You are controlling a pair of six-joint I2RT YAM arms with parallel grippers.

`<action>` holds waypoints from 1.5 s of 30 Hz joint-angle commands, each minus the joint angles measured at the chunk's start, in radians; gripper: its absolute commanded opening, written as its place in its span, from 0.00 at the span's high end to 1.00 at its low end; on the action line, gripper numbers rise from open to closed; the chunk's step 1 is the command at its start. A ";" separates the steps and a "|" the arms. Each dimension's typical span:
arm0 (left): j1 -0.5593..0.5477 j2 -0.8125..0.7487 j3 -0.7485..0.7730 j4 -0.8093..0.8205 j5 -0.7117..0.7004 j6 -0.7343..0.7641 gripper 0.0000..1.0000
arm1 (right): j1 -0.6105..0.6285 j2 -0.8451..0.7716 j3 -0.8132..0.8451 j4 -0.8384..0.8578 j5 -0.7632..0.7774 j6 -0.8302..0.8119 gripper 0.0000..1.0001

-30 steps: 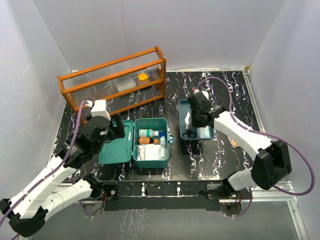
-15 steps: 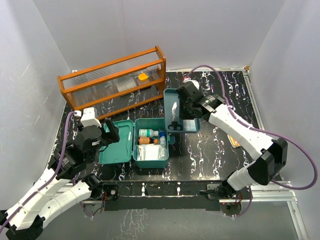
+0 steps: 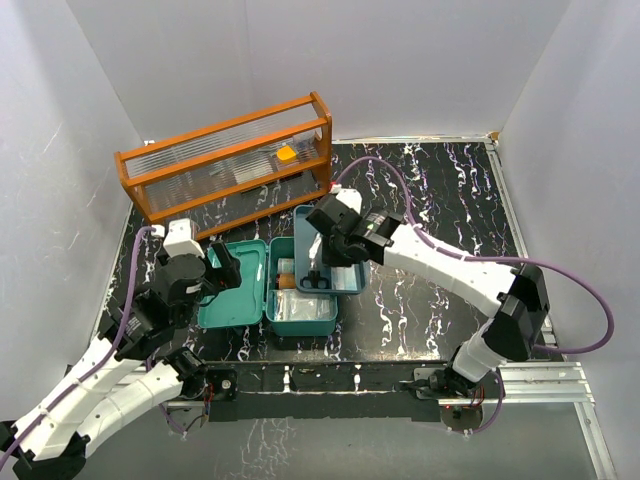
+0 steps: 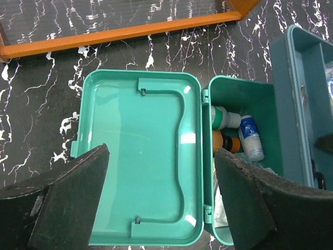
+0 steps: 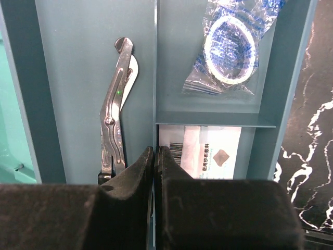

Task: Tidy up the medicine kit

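One kit (image 3: pixel 235 290), one tray (image 5: pixel 67 78), one rack (image 3: pixel 225 165)

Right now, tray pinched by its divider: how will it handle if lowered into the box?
The tray insert looks like rigid moulded plastic, so probably stiff, not floppy. The right pincer grips only the thin divider, so it may rock or tilt. The scissors and the bagged roll lie loose; likely to slide if it tips.
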 commanded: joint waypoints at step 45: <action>0.001 -0.223 -0.060 -0.039 -0.018 -0.012 0.13 | 0.247 0.292 0.258 -0.143 0.212 0.205 1.00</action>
